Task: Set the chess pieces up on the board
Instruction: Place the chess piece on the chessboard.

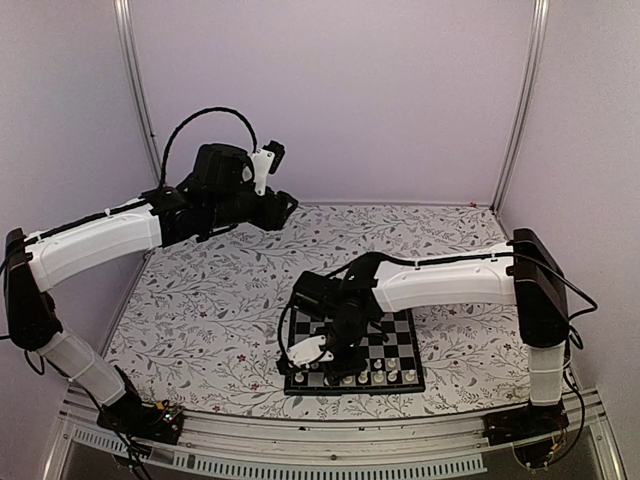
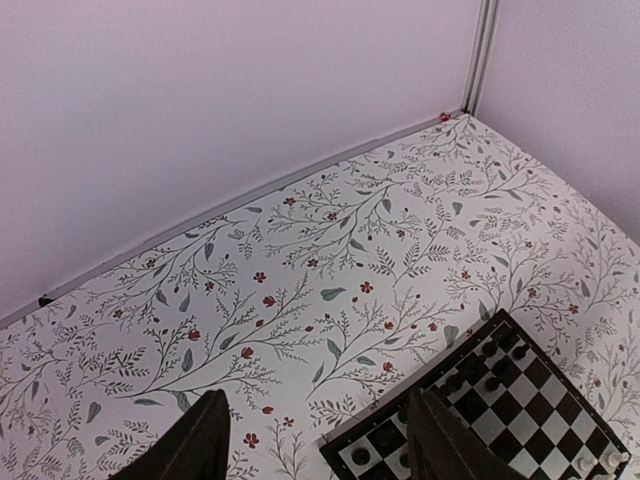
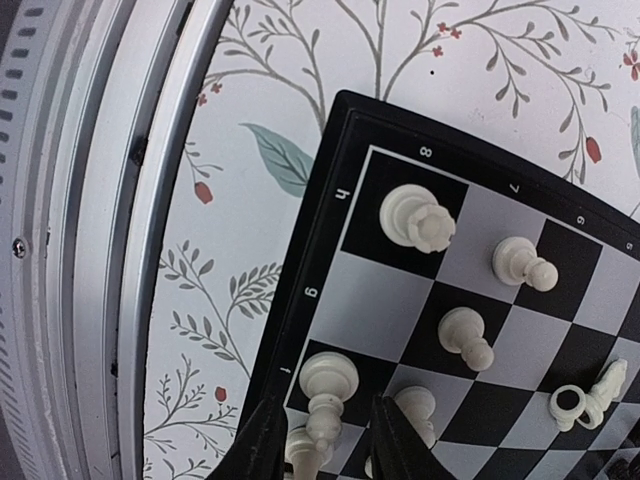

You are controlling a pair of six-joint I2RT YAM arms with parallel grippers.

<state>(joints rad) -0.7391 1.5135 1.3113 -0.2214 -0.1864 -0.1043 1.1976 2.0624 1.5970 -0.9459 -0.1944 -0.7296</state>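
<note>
The board (image 1: 400, 345) lies at the near middle of the table. Cream-white chess pieces (image 1: 378, 377) stand along its near edge and black ones (image 2: 488, 352) at its far end. My right gripper (image 1: 334, 348) hovers over the board's near-left corner. In the right wrist view it (image 3: 325, 445) is open, and its fingers (image 3: 265, 440) straddle the top of a tall white piece (image 3: 328, 378) on a black edge square without touching it. A white knight (image 3: 592, 393) lies tipped over. My left gripper (image 1: 283, 205) is raised at the back left, open and empty (image 2: 320, 440).
The floral tablecloth (image 1: 220, 310) covers the table. A metal rail (image 3: 110, 240) runs along the near edge, close to the board's corner. Purple walls enclose the back and sides. A white rook (image 3: 418, 217) and pawns (image 3: 466, 337) stand near the right gripper.
</note>
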